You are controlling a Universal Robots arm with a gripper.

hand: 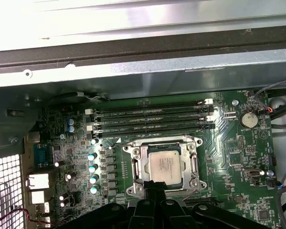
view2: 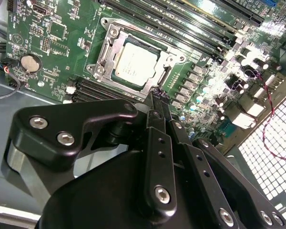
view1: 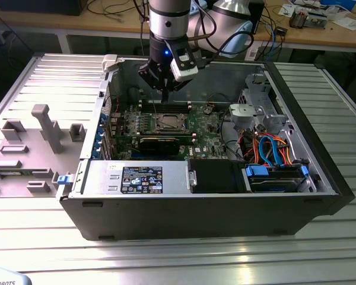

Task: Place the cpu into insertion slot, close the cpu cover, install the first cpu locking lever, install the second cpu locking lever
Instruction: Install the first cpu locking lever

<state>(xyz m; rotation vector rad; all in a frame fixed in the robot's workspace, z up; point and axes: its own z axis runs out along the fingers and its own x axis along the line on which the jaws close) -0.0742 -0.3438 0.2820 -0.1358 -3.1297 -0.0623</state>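
Here, at the exterior view's left: a grey fixture tray (view1: 29,148) with upright blocks lies on the ribbed metal table (view1: 225,261), just beside the case.
Case: an open black computer case (view1: 196,217) lies on its side, with the green motherboard (view1: 124,127) exposed inside.
Expansion card: a long black card (view1: 160,144) stands on the board, on the near side of the socket.
Gripper: the gripper (view2: 157,98) hangs over the board with its two black fingers pressed together and nothing seen between them. In both wrist views the tips sit at the socket's edge.
Cpu: the cpu (view2: 136,64) sits in the insertion slot (hand: 131,151), near the middle of the board.
Cpu cover: the cpu cover (view2: 102,52) lies flat over the chip, whose silver top shows through the square window.
Lever: a thin wire locking lever (view2: 148,37) runs along a socket side crosswise to the memory slots (hand: 152,119). Whether it is latched cannot be told.
Coin battery: a round coin battery (view2: 30,62) sits on the board apart from the socket.
Exterior view's right: a drive cage (view1: 273,178) sits in the case corner, with blue and orange cables (view1: 267,151) over it.
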